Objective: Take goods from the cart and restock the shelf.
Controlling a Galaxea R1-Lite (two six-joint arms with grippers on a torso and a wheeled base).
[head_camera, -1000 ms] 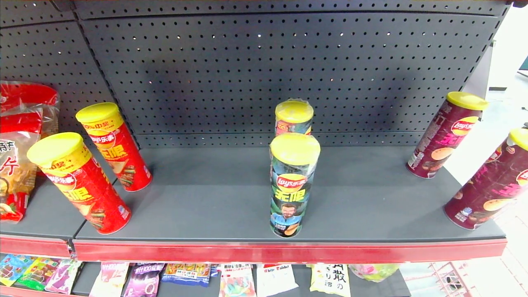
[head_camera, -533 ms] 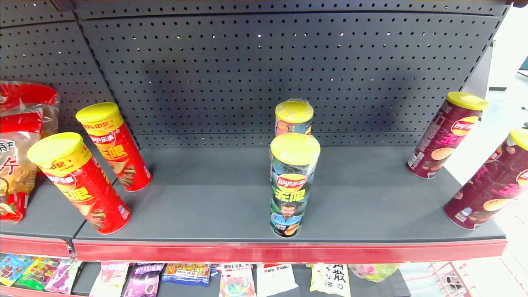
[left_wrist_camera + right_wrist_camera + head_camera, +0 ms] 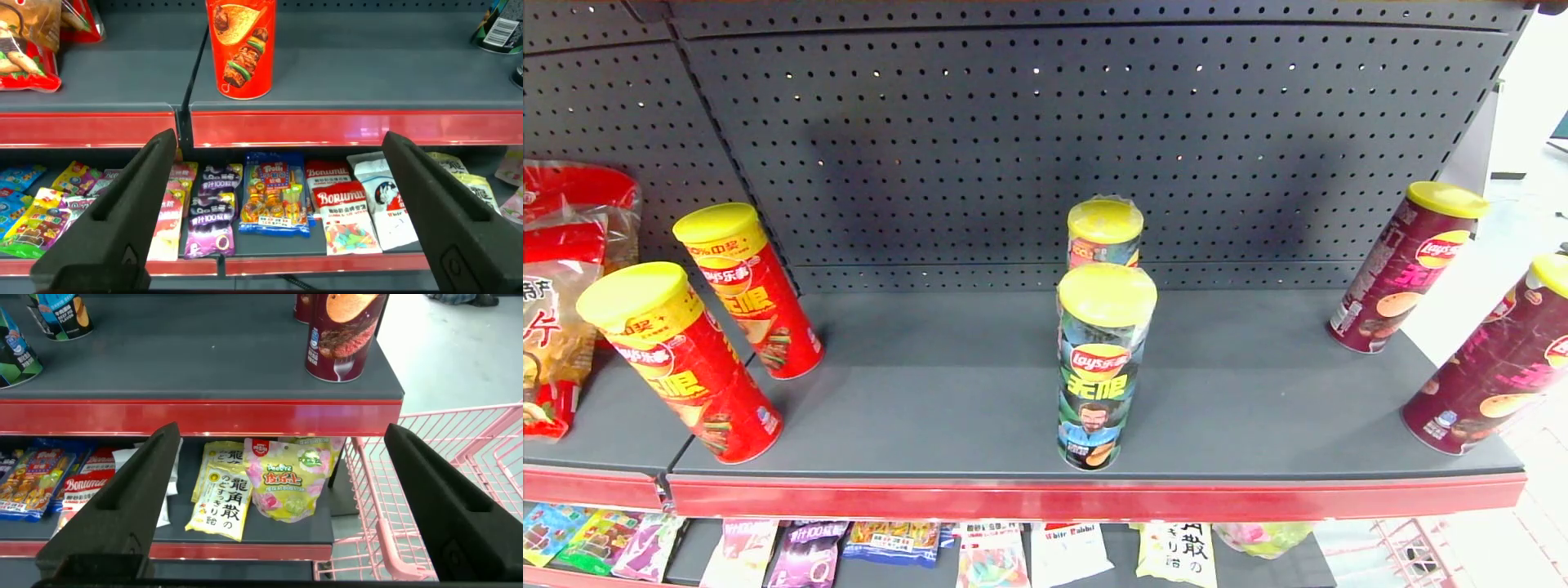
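The left claw has its fingers spread wide and faces the red edge of the shelf, with a red can standing on the shelf just ahead of it. The right claw is spread the same way. A maroon can stands ahead of it, and the pink cart is beside it on the robot's right.
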